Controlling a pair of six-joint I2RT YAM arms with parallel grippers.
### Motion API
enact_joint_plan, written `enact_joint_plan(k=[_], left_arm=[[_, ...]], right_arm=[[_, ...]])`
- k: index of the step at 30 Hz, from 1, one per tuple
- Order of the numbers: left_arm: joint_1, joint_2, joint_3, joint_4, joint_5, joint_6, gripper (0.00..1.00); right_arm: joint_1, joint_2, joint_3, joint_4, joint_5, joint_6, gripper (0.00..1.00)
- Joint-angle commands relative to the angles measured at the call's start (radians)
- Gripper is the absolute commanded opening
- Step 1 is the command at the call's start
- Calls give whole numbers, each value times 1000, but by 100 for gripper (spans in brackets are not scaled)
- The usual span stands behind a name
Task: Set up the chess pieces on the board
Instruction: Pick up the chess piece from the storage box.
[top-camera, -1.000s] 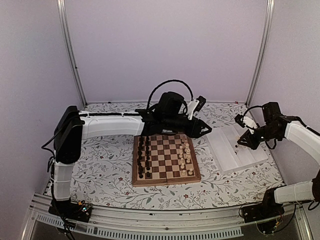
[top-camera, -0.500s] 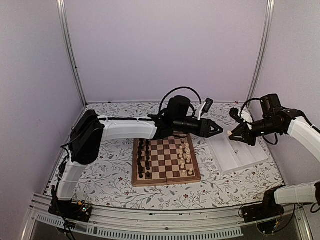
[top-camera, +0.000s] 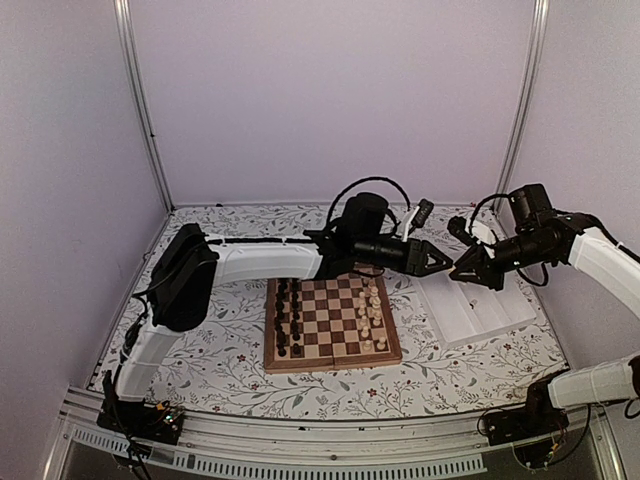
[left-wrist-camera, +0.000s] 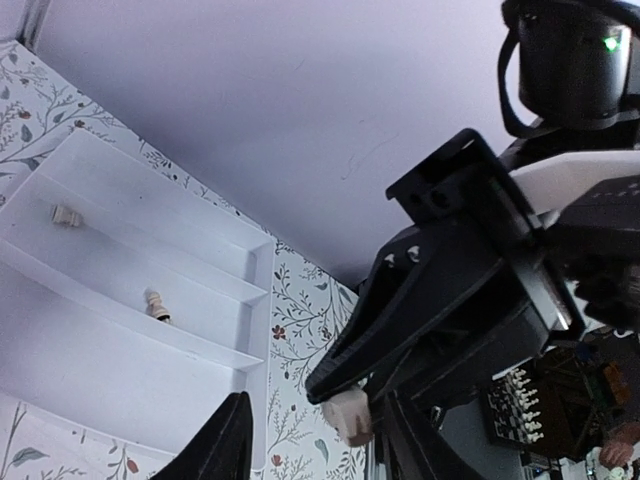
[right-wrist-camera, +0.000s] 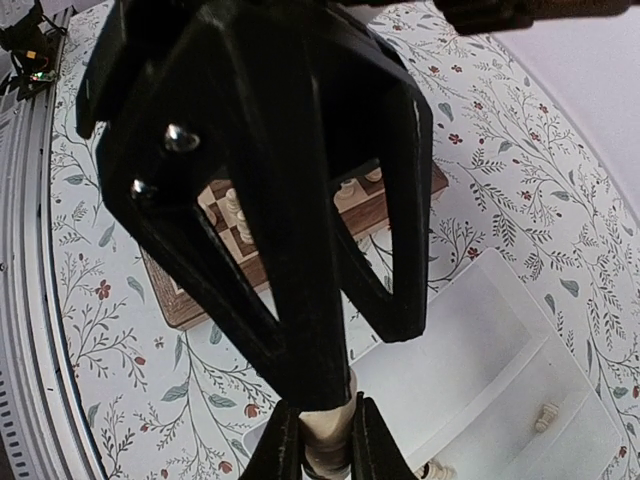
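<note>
Found right gripper clamped on one of the chess pieces, held in mid-air between the board and the white tray; found left gripper parted and empty, meeting it tip to tip from the board side; judged the piece to sit between the left fingers, contact not discernible; judged left arm nearer the board; noted two more pale pieces lying in the tray.

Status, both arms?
Right gripper shut on cream chess piece, midair by white tray. Left gripper open, tips beside it. Two pieces lie in tray. Nothing blocking.
</note>
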Motion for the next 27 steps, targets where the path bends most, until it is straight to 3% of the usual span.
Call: enact_joint_plan(k=[1,5,11,14,21,27], left_arm=[[-12,35,47,-35,17,-9,45],[-14,48,56,-32,30,-14,37],[-14,60,58,-12,77,-36,11],[-13,56,51,0,85,-45,3],[14,-34,-69,100,51,-61,0],[30,-62,-101,113,50,-62,0]], right_arm=[[23,-4,34,4,4,12,4],[35,-7,38,4,11,20,5],[35,-6,39,34,38,45,6],[36,-1,40,50,49,63,12],[34,-20,5,45,111,92,46],[30,-34,-30,26,142,93,49]])
